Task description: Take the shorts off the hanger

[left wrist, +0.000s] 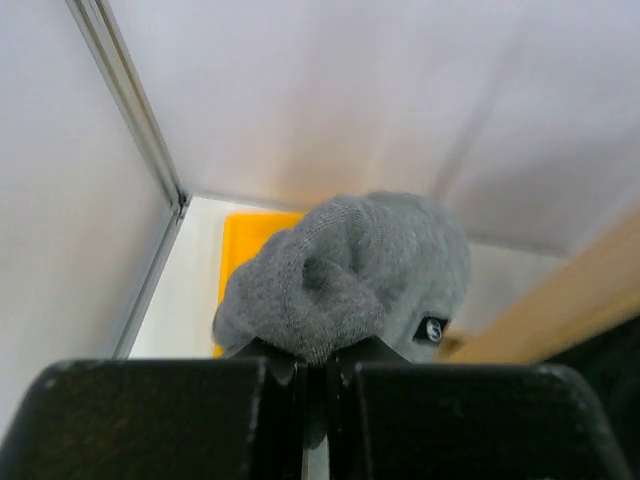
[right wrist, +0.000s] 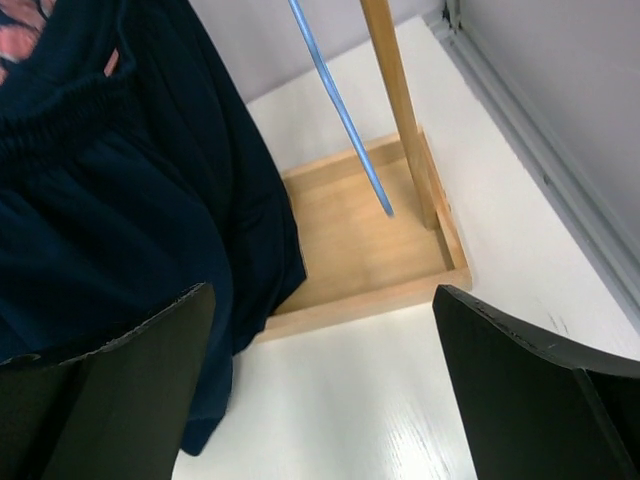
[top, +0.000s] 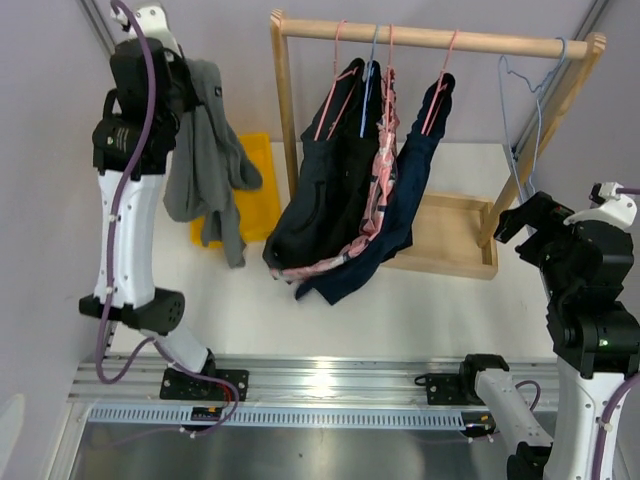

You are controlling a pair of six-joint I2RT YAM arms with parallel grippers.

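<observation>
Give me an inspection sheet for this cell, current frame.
Surface: white table, bearing rack and bin.
Job's things: grey shorts off the rack, hanging from left gripper; black shorts, pink shorts and navy shorts on hangers; one blue hanger bare.
Clutter: yellow bin by the grey shorts.
Grippers: left shut on grey shorts; right gripper open, holding nothing.
Cables: purple cable along left arm, no snag seen.
Surroundings: white walls; metal frame rails at the corners and front edge.
</observation>
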